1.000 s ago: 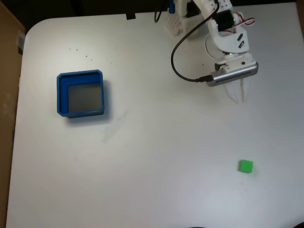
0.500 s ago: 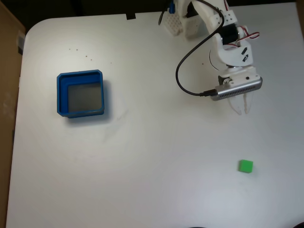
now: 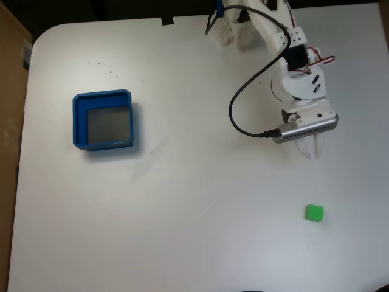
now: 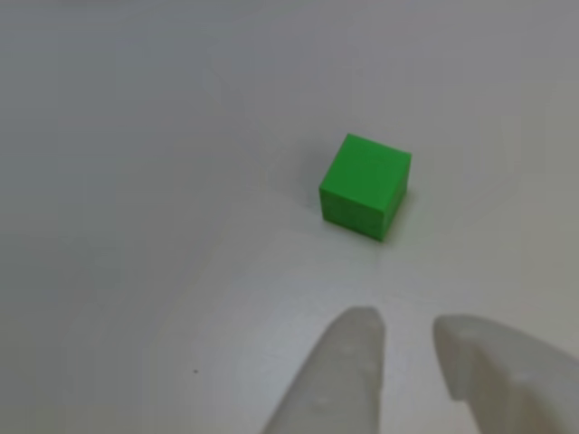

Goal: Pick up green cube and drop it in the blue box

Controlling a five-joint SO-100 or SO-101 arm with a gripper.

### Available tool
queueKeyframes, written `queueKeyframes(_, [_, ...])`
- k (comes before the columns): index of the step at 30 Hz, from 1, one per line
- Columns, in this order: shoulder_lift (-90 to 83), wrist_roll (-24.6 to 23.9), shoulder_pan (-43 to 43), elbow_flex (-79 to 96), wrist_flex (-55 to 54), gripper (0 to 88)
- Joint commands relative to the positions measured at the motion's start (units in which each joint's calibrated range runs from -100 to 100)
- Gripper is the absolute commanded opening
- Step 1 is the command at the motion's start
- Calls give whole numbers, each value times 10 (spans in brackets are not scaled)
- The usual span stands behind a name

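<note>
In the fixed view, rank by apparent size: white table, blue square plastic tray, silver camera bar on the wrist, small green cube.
1. White table
2. Blue square plastic tray
3. Silver camera bar, nearer the camera, so unsure
4. Small green cube

no text, label, brand, number or sign can be read in either view.
</note>
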Motion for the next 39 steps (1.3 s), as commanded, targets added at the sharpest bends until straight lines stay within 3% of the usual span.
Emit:
queueKeyframes(1, [11, 0, 6, -54, -4, 10])
queueKeyframes(35, [109, 2, 7, -113, -28, 10])
queueKeyframes(39, [127, 2, 7, -112, -76, 10])
